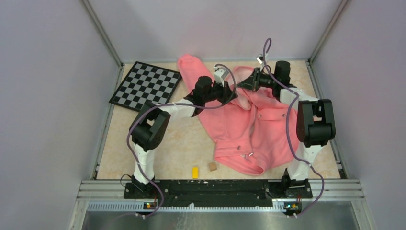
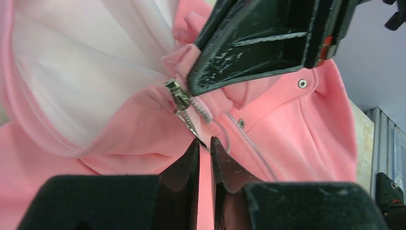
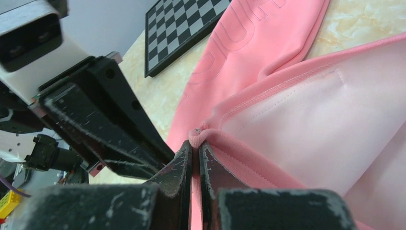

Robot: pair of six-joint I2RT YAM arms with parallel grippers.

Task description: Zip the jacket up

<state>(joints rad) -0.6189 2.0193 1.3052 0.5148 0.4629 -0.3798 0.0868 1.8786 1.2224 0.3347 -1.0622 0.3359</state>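
Observation:
The salmon-pink jacket lies crumpled at the right middle of the table, with one sleeve reaching back left. Both grippers meet at its far end. In the left wrist view my left gripper is shut, and the tip of the small metal zipper pull lies between its fingertips. The slider sits at the fabric edge and the zipper teeth run off to the right. My right gripper is shut on a fold of the jacket's edge, just beside the slider. The pale lining shows behind it. In the top view the left gripper and right gripper almost touch.
A black-and-white checkerboard lies at the back left. A yellow block and a small brown cube sit near the front edge, left of the jacket's near end. Grey walls enclose the table on three sides.

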